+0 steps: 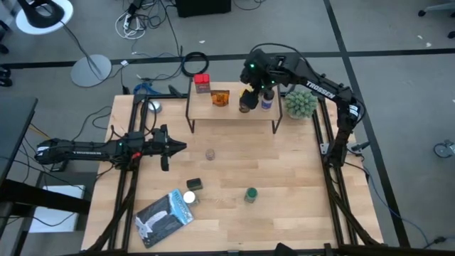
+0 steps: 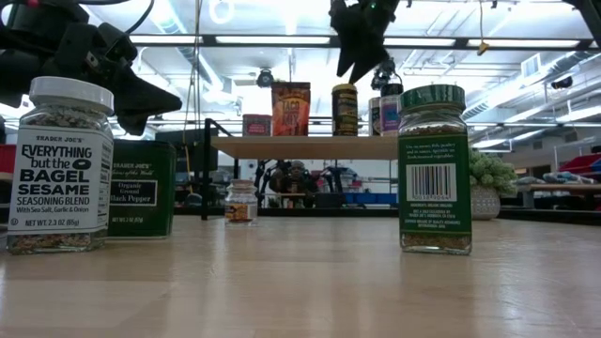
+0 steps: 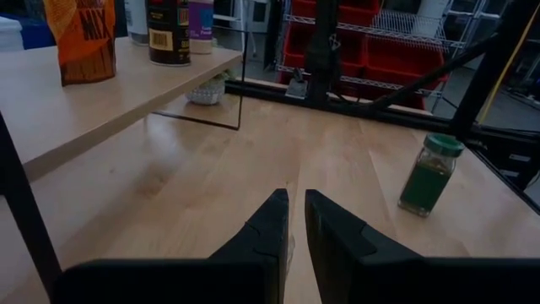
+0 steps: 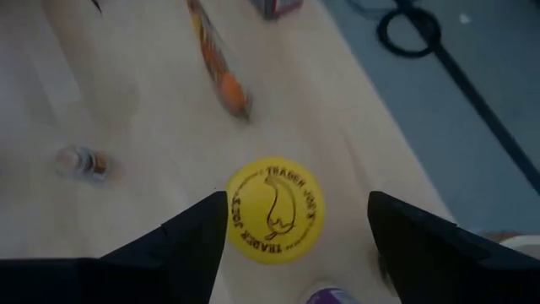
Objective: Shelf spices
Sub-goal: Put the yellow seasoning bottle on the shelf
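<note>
The shelf (image 1: 231,112) stands at the table's far side. On its board stand a red tin (image 1: 202,83), an orange packet (image 1: 220,98), a dark jar with a yellow lid (image 4: 275,209) and a white jar (image 1: 266,100). My right gripper (image 2: 358,68) hangs open just above the yellow-lidded jar (image 2: 345,110), a finger on either side of the lid, clear of it. On the table stand a small jar (image 1: 210,153), a dark tin (image 1: 193,184), a white-lidded jar (image 2: 61,164) and a green jar (image 1: 250,194). At the table's left my left gripper (image 3: 295,221) waits, shut and holding nothing.
A spiky green plant (image 1: 300,103) stands right of the shelf, close to my right arm. A flat blue-grey packet (image 1: 165,217) lies at the near left. The small jar stands on the wood between the shelf's legs and the jars on the near half of the table.
</note>
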{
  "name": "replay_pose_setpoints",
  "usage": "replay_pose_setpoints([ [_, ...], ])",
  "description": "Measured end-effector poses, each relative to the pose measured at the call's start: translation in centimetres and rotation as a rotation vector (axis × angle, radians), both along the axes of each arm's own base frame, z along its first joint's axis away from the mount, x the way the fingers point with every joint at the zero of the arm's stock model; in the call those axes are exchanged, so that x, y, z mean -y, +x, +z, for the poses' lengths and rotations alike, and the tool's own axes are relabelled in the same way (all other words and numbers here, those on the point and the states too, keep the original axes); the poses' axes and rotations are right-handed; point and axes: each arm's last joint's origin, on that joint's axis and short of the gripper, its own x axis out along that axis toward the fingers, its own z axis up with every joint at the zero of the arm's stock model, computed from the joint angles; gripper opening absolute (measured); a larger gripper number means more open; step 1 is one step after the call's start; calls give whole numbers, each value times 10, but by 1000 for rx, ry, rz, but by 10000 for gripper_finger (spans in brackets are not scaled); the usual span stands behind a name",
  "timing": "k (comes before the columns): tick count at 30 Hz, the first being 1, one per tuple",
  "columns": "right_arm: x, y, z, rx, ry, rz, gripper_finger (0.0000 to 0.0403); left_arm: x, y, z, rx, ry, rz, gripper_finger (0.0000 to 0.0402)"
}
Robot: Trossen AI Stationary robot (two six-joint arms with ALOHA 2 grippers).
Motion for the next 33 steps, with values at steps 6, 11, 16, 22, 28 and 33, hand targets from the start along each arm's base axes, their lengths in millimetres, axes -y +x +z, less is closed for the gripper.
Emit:
replay_pose_setpoints([
  [6, -13, -13, 34, 65, -14, -7, 279, 0, 0, 0, -1, 0, 0, 48],
  [11, -46, -34, 54, 67, 20, 6, 268, 0, 0, 0, -2, 0, 0, 48],
  [16, -98, -62, 68, 9, 41, 20, 240, 0, 0, 0, -2, 0, 0, 48],
  [22, -169, -90, 77, 71, -49, 99, 155, 0, 0, 0, -1, 0, 0, 48],
  [28, -214, -125, 44, 100, -124, -16, 52, 0, 0, 1, 6, -1, 0, 48],
  [33, -240, -143, -25, 118, -142, -155, 5, 0, 0, 1, 9, 0, -1, 48],
])
